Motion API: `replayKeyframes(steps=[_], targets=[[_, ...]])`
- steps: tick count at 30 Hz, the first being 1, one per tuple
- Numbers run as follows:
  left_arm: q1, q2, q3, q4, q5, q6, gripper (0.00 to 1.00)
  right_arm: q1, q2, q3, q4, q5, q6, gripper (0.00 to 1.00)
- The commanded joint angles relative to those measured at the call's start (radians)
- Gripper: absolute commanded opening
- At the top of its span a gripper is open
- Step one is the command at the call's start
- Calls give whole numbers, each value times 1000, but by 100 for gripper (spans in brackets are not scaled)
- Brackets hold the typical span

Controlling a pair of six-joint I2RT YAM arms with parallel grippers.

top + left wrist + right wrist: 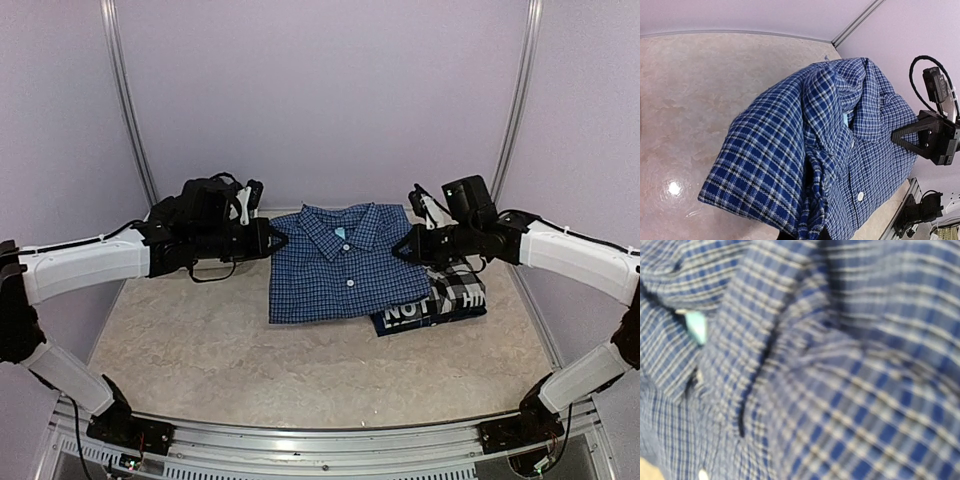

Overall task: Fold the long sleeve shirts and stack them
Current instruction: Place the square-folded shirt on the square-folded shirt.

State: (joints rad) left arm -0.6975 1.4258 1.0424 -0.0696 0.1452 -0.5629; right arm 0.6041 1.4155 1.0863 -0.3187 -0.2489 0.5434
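Nearest on the marbled table (200, 360) lies the folded black-and-white shirt (452, 296), white lettering up, its left part hidden behind the blue shirt (335, 275). The blue shirt is held folded in the air above the table's middle, buttons up, collar (340, 222) toward the back wall. Both grippers are clamped on it: the left gripper (275, 241) pinches its left shoulder edge, where the cloth bunches, and the right gripper (403, 250) is closed on the right shoulder edge.

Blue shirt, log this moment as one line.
blue shirt: folded, held above the table | left gripper: shut on blue shirt | right gripper: shut on blue shirt
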Motion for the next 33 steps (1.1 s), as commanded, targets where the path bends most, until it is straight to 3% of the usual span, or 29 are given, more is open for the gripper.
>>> replayKeyframes(steps=[1,14,20,28,31,33], targets=[[-11,120,169,15,74,26,0,-137,-67,65,-174,-14,-127,0],[-119,650,663,-10,149,27,0,-558,63,158,-325,-141,-393,0],[-124,823,784,-1,180,7,0,-656,135,133,-292,-164,-407,0],[-102,937,817,24,178,-22,0,-673,275,84,-209,-142,-394,0],[-92,970,837,23,184,-33,0,-673,288,86,-201,-110,-376,12],[-86,983,833,32,184,-43,7,-673,283,90,-210,-83,-372,25]])
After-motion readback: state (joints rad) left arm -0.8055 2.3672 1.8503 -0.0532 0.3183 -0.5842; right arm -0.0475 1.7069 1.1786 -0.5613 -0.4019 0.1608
